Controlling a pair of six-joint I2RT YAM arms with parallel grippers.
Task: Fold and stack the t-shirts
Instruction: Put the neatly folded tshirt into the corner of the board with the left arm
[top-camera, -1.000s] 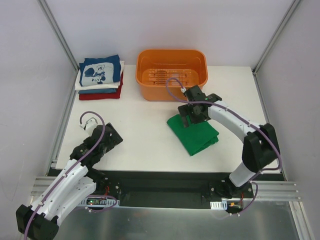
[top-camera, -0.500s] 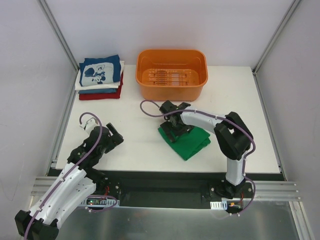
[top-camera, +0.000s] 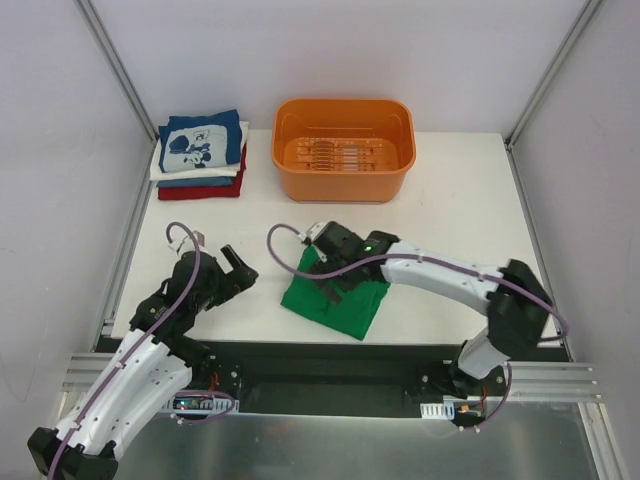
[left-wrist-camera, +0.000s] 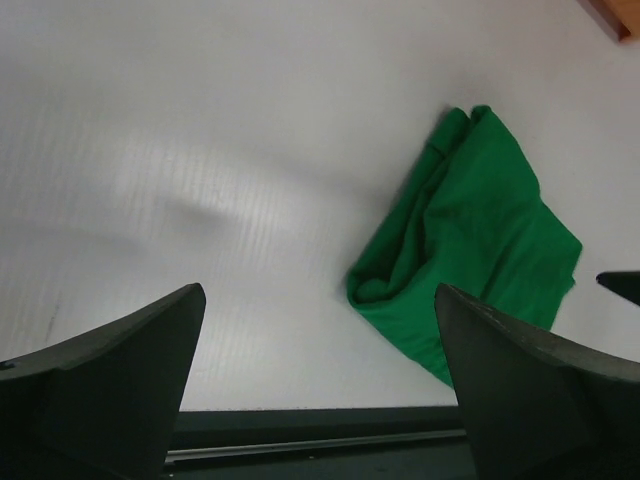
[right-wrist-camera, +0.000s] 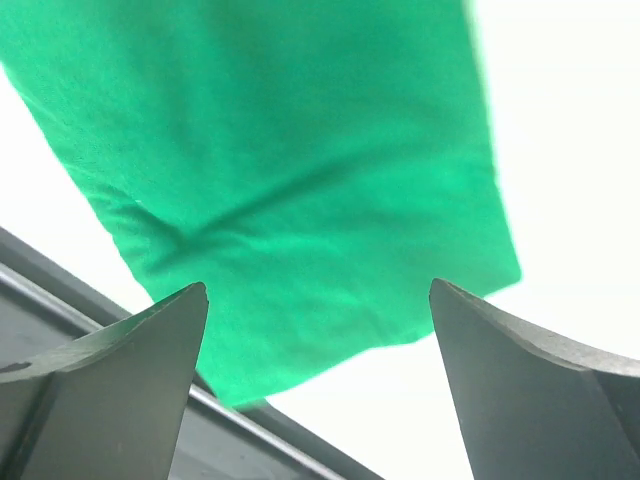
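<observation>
Noted green shirt (top-camera: 345, 305) crumpled at worktop (top-camera: 460, 200) front centre, long axis slanted, right end nearer. Right end effector (top-camera: 325, 283) stretched leftward above it, spread wide. Left end effector (top-camera: 236, 268) likewise wide, apart.

the white table (top-camera: 470, 200) carries a crumpled green t-shirt (top-camera: 350, 310), a stack of folded t-shirts (top-camera: 200, 155) and an orange tub (top-camera: 340, 185).

Green t-shirt (top-camera: 347, 306) lies crumpled on the desk (top-camera: 455, 205), near its front edge. Right pincer (top-camera: 325, 280) sits directly over the shirt's upper part. Left pincer (top-camera: 238, 268) is low over bare desk, left of the shirt and apart from it. Stack of folded t-shirts (top-camera: 200, 155) at rear left, navy printed one on top, beside the orange tub (top-camera: 343, 180)
</observation>
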